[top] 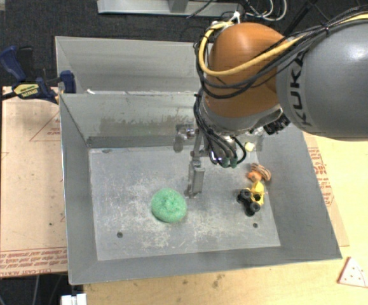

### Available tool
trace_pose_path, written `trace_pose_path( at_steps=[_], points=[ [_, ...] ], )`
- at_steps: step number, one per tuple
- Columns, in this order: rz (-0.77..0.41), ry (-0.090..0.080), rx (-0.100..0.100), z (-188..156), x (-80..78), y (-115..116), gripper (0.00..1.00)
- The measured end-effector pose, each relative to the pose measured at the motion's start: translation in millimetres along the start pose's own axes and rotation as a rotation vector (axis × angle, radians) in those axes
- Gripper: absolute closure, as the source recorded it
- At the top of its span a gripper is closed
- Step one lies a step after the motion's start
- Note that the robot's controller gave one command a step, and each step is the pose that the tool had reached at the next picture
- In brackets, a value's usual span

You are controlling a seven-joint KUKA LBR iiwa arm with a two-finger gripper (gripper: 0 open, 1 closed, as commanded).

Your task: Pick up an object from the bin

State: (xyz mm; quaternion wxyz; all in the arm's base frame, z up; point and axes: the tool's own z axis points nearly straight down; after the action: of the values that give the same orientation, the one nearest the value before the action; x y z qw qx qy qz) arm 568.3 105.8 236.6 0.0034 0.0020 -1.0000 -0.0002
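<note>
A round green spongy ball (169,206) lies on the bin floor, a little front of centre. My gripper (192,191) reaches down just to the right of and behind the ball, its tip close above the floor beside the ball's upper right edge. Nothing shows in its grasp. A small toy (253,193) in yellow, black and orange lies to the right of the gripper, near the bin's right wall.
The arm with its orange cover and cables hangs over the back right part of the bin. The floor on the left and at the front is bare grey metal, and sloped walls rise all round.
</note>
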Motion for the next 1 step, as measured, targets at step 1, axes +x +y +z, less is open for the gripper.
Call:
trace_pose_path(
  at_steps=[1],
  points=[
    [0.002,-0.008,-0.001,-4.8,-1.0,-0.5,0.00]
  ],
)
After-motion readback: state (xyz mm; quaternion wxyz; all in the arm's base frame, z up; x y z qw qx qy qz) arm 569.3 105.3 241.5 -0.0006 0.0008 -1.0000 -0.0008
